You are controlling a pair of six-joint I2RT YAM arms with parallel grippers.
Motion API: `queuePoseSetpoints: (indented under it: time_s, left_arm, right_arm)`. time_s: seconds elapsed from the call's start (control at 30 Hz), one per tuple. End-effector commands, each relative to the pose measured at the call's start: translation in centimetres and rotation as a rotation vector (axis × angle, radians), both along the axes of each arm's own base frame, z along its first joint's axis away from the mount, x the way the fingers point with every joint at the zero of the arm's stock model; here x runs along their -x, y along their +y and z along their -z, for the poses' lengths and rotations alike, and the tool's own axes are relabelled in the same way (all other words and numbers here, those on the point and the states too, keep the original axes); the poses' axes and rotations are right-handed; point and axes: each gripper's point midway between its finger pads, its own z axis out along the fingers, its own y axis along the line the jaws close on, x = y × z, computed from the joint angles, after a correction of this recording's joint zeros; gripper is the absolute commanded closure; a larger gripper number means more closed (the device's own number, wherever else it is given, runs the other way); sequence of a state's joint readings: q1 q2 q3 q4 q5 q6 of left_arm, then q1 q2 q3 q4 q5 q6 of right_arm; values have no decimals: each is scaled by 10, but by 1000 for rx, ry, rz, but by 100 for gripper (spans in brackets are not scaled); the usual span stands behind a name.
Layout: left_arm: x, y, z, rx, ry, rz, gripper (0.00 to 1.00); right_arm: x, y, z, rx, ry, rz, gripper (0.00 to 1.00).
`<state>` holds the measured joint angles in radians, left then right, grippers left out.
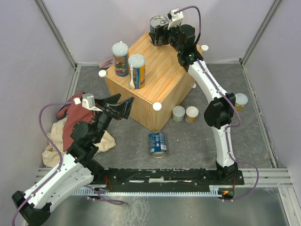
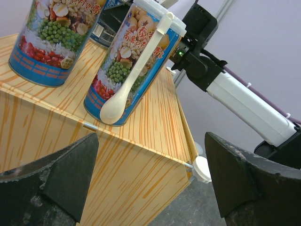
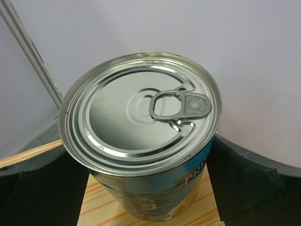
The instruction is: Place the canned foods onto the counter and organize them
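1. Spreads right jaws wide open either side of a ring-pull can (image 3: 141,122), upright at the counter's (image 1: 160,75) 12 o'clock corner.
2. Hangs left jaws open and empty at 7 o'clock of it.
3. Shows a tall can (image 1: 120,56) and a second tall can (image 1: 137,71) upright on top, toward 9 o'clock.
4. Shows, down on the grey surface (image 1: 197,146), a blue can (image 1: 157,143) at 6 o'clock, two short cans (image 1: 178,113) (image 1: 191,114) at 5, a third short can (image 1: 242,100) at 3.
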<state>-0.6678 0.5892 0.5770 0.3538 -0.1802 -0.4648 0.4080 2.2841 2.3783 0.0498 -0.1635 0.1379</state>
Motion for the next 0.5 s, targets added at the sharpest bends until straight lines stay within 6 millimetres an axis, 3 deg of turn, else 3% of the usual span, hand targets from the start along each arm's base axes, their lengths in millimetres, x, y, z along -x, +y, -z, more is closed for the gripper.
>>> queuePoseSetpoints:
  time_s: [0.0,0.47]
  left_arm:
    - [4,2,-22,58,-17,10,1]
    - [-3,1,-10,39,17,-10,1]
  right_arm:
    - [25,-9,-43,-14,-36,4,0]
    - [29,-11,-60,-20,-45,1,0]
